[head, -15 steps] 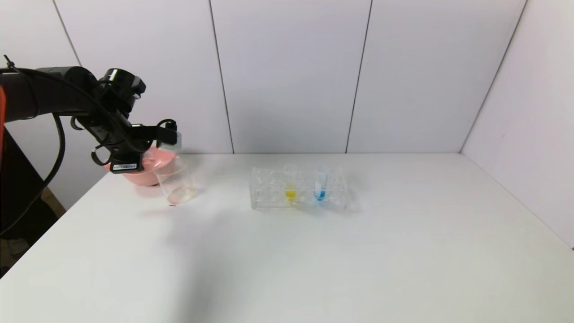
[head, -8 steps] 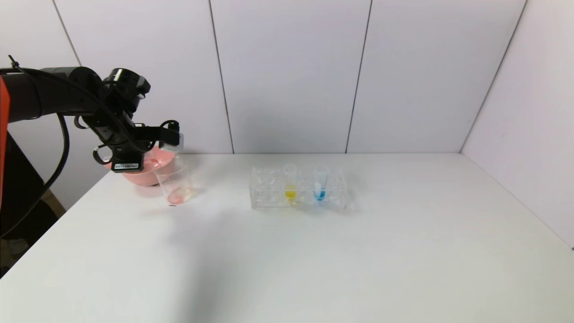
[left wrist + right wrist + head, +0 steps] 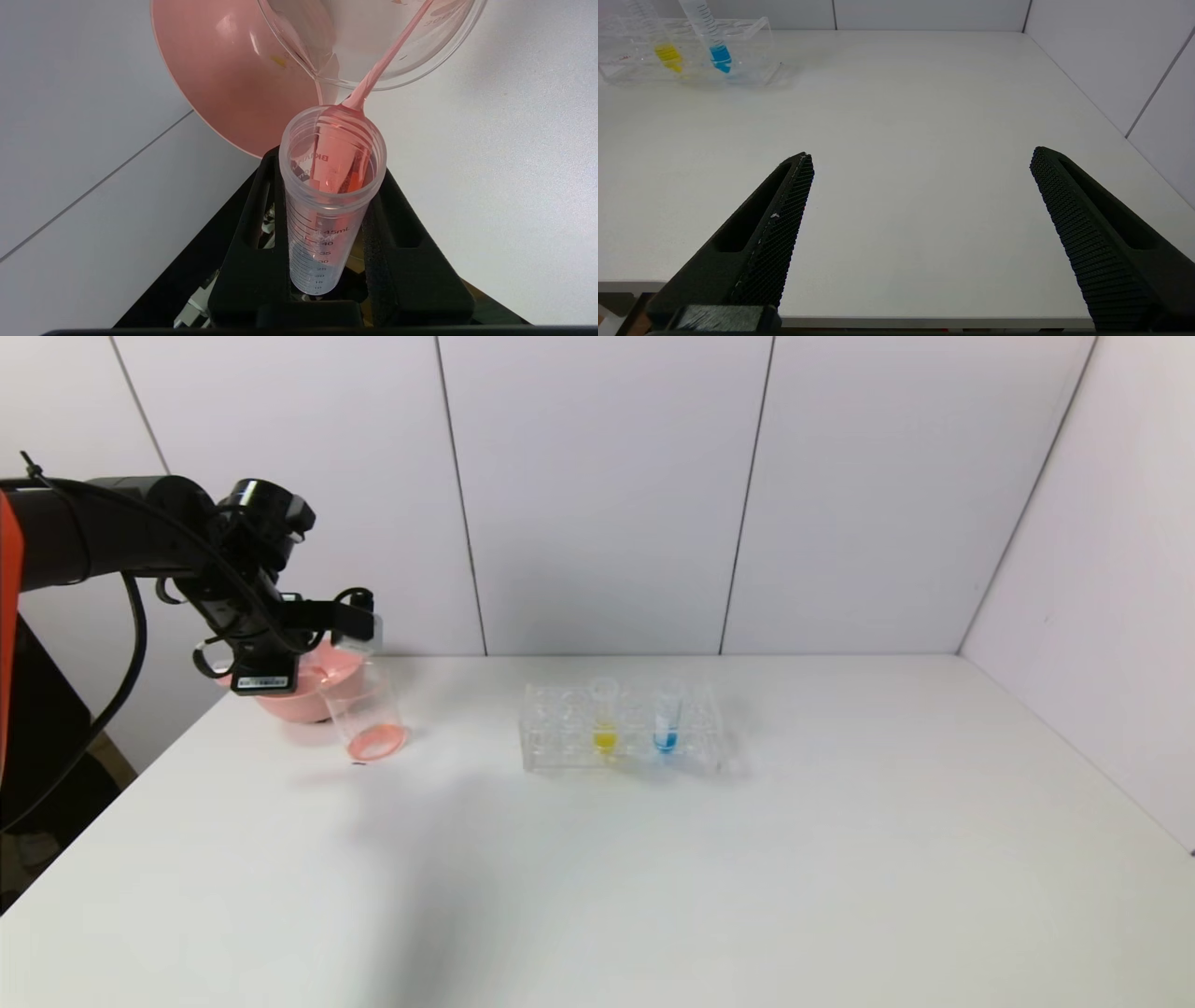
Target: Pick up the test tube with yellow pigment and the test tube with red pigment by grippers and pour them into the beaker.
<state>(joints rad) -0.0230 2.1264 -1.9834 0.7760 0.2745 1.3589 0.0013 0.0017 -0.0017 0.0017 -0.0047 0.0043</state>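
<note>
Main risk: my left gripper [image 3: 327, 261] is clamped on the graduated clear test tube with red pigment [image 3: 329, 196], tipped mouth-down over the clear flared beaker [image 3: 366, 714], and the thin red stream only just clears the rim, so any wobble spills onto the white table [image 3: 653, 859] or into the pink bowl [image 3: 297, 695] touching behind. Beaker bottom shows a pink-red pool. Yellow-liquid test tube [image 3: 605, 721] stands in the clear rack [image 3: 560, 737], well apart; my right gripper [image 3: 920, 224] is parked well above the table's near edge, wide open, holding nothing.

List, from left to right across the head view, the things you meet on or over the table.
Left end effector holding the red tube → beaker → yellow tube → blue tube.
</note>
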